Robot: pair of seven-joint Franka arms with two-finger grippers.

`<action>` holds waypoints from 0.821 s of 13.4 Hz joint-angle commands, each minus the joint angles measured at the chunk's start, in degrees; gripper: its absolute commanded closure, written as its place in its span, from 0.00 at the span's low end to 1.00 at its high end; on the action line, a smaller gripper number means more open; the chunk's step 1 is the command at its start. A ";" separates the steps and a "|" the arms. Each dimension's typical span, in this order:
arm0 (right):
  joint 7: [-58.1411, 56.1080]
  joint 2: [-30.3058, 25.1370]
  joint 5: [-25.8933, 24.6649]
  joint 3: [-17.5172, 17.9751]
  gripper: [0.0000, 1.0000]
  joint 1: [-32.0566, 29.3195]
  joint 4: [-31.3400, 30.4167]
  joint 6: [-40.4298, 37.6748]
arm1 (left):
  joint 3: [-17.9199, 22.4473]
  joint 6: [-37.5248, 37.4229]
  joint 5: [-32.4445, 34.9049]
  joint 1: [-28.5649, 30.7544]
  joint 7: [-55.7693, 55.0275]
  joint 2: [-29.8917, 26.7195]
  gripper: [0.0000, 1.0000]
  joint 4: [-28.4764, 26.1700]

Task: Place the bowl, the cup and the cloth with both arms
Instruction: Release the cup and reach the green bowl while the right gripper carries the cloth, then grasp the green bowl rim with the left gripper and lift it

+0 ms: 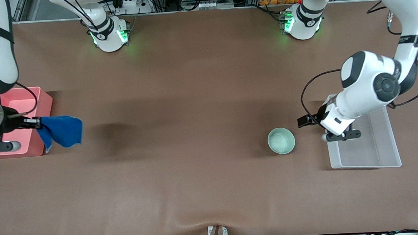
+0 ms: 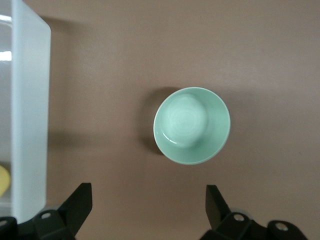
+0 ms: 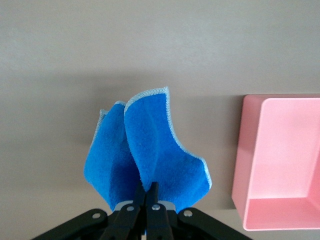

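The mint-green bowl stands upright and empty on the brown table, beside the clear bin. My left gripper hovers open between the bowl and the bin's corner, with nothing between its fingers. A sliver of the yellow cup shows inside the clear bin; in the front view the left arm hides it. My right gripper is shut on the blue cloth, which hangs in folds over the table just beside the pink bin.
The pink bin sits at the right arm's end of the table and the clear bin at the left arm's end. Both arm bases stand along the table edge farthest from the front camera. Bare brown table lies between the bins.
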 commanded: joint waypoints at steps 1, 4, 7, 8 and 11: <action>-3.79 -3.72 -1.51 0.72 1.00 -1.59 -2.78 -0.69 | -0.15 3.15 7.40 -2.02 -9.91 4.09 0.00 -1.19; -6.61 -8.02 -1.95 0.72 1.00 -3.17 -6.21 -0.60 | -0.15 4.37 15.06 -4.22 -18.55 8.84 0.00 -1.10; -11.61 -9.44 -4.23 0.72 1.00 -5.62 -6.48 -0.78 | 0.55 7.62 18.15 -4.23 -21.63 13.50 0.00 -1.19; -13.98 -9.61 -4.32 0.72 1.00 -7.02 -6.30 -0.69 | 0.90 8.50 19.20 -4.32 -21.73 14.21 0.00 -1.36; -23.28 -9.44 -5.02 0.72 1.00 -12.29 -4.46 -0.52 | 1.61 8.95 20.00 -4.40 -21.73 15.45 0.29 -1.37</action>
